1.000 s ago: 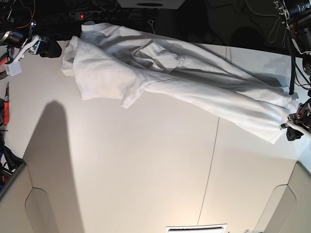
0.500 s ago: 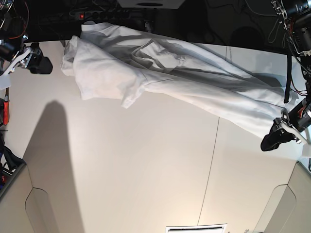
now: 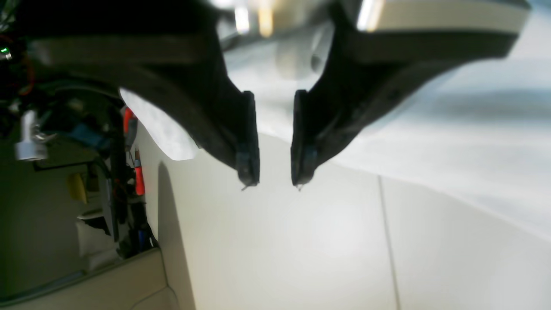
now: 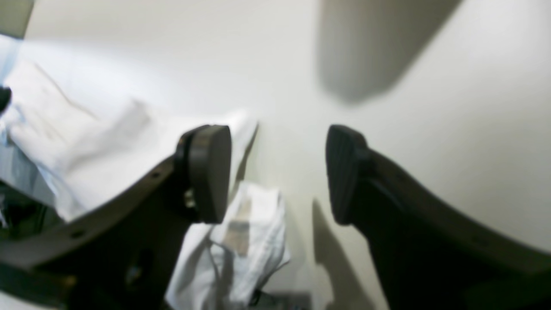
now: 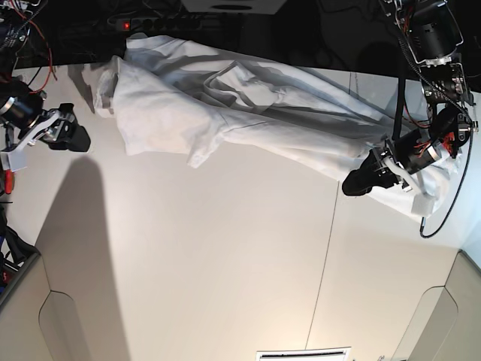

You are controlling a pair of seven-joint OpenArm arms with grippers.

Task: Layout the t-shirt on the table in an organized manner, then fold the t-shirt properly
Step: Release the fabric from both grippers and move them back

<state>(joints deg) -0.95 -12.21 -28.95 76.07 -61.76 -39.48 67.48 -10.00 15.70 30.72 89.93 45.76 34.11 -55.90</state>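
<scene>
while spread across the table [image 5: 225, 256], the t-shirt [image 5: 225, 113] between empty, parted left gripper [image 5: 359, 183] and right gripper [image 5: 75, 138]

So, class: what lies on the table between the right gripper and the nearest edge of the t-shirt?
Nothing: in the base view only bare table separates the right gripper from the t-shirt; its jaws are open and empty.

Left pincer [image 5: 353, 185] moved inward over t-shirt [image 5: 225, 113] hem; right pincer [image 5: 77, 140] moved level, widened.
</scene>
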